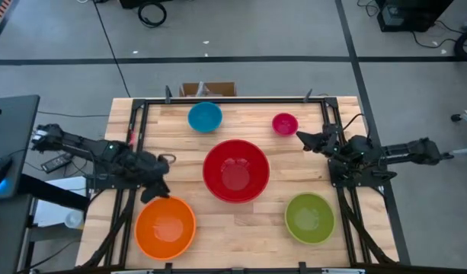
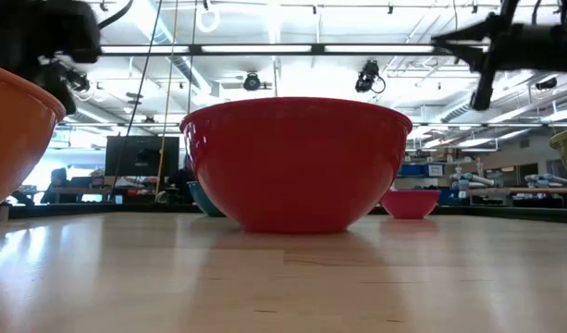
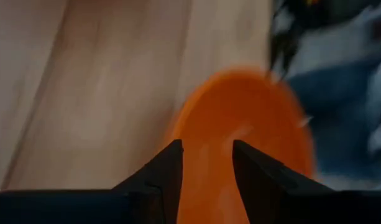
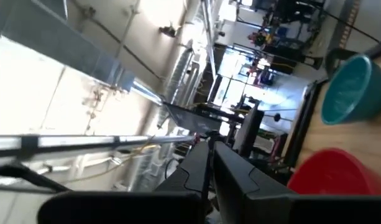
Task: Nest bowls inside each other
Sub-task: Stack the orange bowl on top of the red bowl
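Five bowls rest upright on the wooden table: blue (image 1: 205, 116) and pink (image 1: 285, 123) at the far side, the big red one (image 1: 235, 170) in the middle, orange (image 1: 165, 227) at the near left and green (image 1: 309, 218) at the near right. My left gripper (image 1: 153, 190) is open and tips down over the orange bowl's far-left rim (image 3: 240, 118); nothing is between its fingers. My right gripper (image 1: 303, 139) is shut and empty. It stands off the table just near-right of the pink bowl and points slightly upward (image 4: 210, 146).
Black frame rails (image 1: 135, 144) run along the table's left and right sides (image 1: 336, 152) under the arms. A cardboard box (image 1: 208, 89) sits at the far edge. Bare wood lies between the orange and green bowls (image 1: 241, 228).
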Robot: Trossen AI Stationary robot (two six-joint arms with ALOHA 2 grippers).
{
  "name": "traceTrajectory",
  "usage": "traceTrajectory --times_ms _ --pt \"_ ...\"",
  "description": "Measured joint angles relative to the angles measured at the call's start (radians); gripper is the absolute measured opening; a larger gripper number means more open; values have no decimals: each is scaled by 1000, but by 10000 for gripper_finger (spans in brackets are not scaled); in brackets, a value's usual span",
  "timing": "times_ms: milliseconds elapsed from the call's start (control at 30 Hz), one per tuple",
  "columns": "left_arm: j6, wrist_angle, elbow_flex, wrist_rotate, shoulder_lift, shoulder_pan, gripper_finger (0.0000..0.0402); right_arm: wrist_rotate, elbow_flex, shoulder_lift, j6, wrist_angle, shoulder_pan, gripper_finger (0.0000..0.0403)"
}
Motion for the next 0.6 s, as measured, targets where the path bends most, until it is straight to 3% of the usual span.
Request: traceTrajectory --times_ms 200,367,600 --pt "98 -23 1 -95 51 -75 144 92 146 212 -81 -1 63 30" --pt "124 -78 -13 -149 105 -101 144 234 208 378 -83 -31 41 31" --pt "20 -17 -58 -159 176 -128 137 203 257 513 -97 -31 5 51"
